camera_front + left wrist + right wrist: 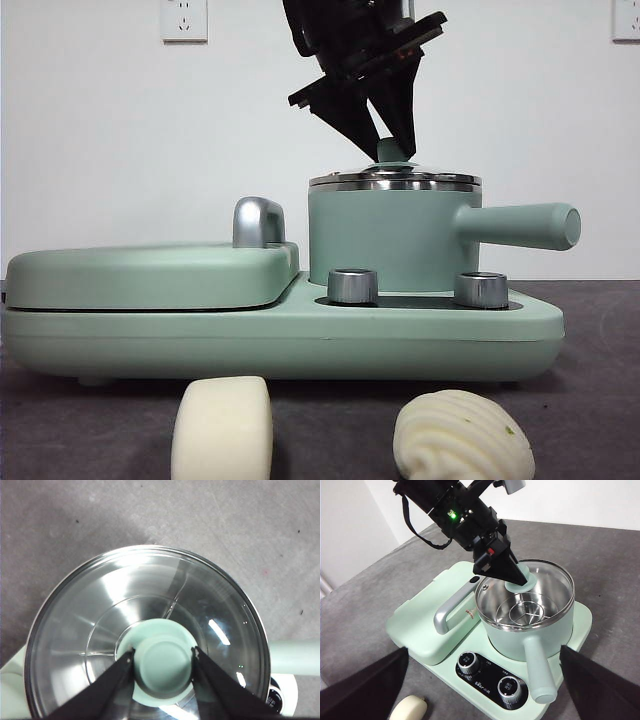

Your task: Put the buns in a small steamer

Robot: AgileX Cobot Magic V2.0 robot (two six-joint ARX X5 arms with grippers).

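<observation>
- Left gripper (pixel 388 140): I am seeing it reaching down from above onto the small steamer (pixel 390 240), its two black jaws pressing either side of the green knob (pixel 163 662) of the glass lid (pixel 90 630) (closed on the knob, both jaws touching it).
- Lid: it is sitting flat on the steamer's steel rim; through the glass a steel rack (pixel 527 609) is showing inside the pot.
- Small steamer: it is standing on the right half of a mint-green base unit (pixel 300 335), its long handle (pixel 520 225) pointing toward the right in the front view.
- Two chrome dials (pixel 352 285) are sitting on the base just in front of the pot.
- Griddle plate (pixel 150 275): it is lying closed beside the steamer, chrome handle (pixel 258 221) standing up next to the pot.
- Smooth bun (pixel 222 428): I am seeing it resting on the grey table (pixel 600 400), in front of the base.
- Ridged bun (pixel 462 436): it is lying beside the smooth one, apart from it, with a green speck on its side.
- Right gripper (pixel 480 690): I am holding it well back from the appliance, jaws spread wide, gripping nothing.
</observation>
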